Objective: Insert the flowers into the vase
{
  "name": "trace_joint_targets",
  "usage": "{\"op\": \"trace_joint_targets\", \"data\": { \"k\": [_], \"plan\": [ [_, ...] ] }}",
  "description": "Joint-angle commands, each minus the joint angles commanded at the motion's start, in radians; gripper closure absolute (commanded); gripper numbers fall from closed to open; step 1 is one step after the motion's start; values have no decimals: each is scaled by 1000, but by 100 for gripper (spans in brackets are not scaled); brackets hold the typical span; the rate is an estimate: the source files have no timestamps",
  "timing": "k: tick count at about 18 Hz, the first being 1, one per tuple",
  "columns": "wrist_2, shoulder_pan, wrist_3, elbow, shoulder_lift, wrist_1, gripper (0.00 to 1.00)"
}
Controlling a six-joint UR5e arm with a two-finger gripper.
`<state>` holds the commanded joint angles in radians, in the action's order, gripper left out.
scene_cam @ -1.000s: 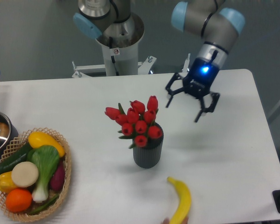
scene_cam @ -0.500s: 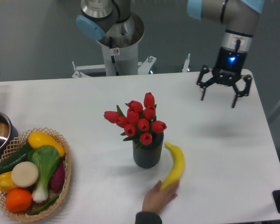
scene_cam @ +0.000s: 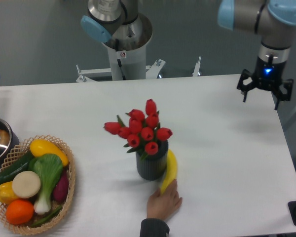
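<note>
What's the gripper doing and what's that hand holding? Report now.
Gripper: jaws open, holding nothing, off at the table's far right edge.
Hand: on the banana, pressing it against the vase.

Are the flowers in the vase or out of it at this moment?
In. The flowers rise out of the mouth of the upright vase; the open claw is far off, holding nothing.

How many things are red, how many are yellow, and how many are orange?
Red: 10 tulip buds in the flowers
Yellow: 3, the banana, the yellow squash and a smaller yellow vegetable in the wicker basket
Orange: 1, the orange
Total: 14
</note>
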<state>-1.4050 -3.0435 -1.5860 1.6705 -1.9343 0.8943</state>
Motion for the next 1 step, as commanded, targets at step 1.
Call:
{"op": "trace_joint_targets", "data": {
  "k": [1],
  "plan": [
    [-8, 2, -3, -8, -18, -5, 0]
  ]
}}
